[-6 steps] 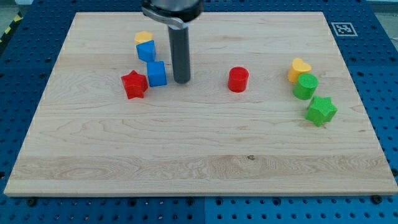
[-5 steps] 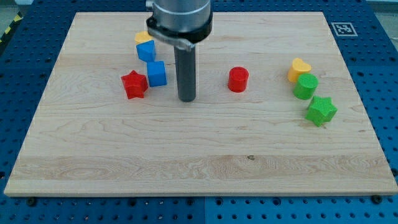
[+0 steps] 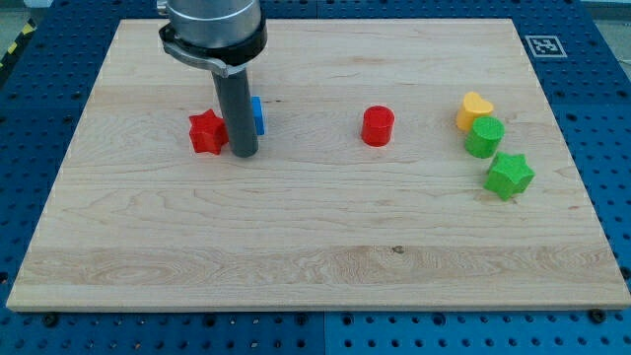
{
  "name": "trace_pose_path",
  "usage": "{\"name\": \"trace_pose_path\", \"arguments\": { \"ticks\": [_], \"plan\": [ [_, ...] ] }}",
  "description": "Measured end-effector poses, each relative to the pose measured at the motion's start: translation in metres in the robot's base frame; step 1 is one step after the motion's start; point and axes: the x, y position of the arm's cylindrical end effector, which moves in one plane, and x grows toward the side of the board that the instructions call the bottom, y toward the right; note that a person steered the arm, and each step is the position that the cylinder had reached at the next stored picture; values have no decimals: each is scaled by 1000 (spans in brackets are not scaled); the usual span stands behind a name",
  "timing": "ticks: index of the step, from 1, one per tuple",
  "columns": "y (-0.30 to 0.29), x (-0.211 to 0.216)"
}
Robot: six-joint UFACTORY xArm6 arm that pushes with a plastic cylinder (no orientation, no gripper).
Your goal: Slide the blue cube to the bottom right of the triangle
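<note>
The blue surface beside the wooden counter carries a black-and-white square marker at upper right, no readable writing, while my tip, a bare rod holding nothing, stands upper left between the red star and the mostly hidden blue cube.

Straight dark grey rod w/ my tip, under round silver-grey collar w/ black rim.
</note>
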Motion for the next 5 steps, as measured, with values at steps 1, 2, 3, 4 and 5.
{"name": "trace_pose_path", "arguments": {
  "ticks": [1,2,3,4,5],
  "plan": [
    [0,-8],
    [0,-13],
    [0,-17],
    [0,-17],
    [44,14]
  ]
}}
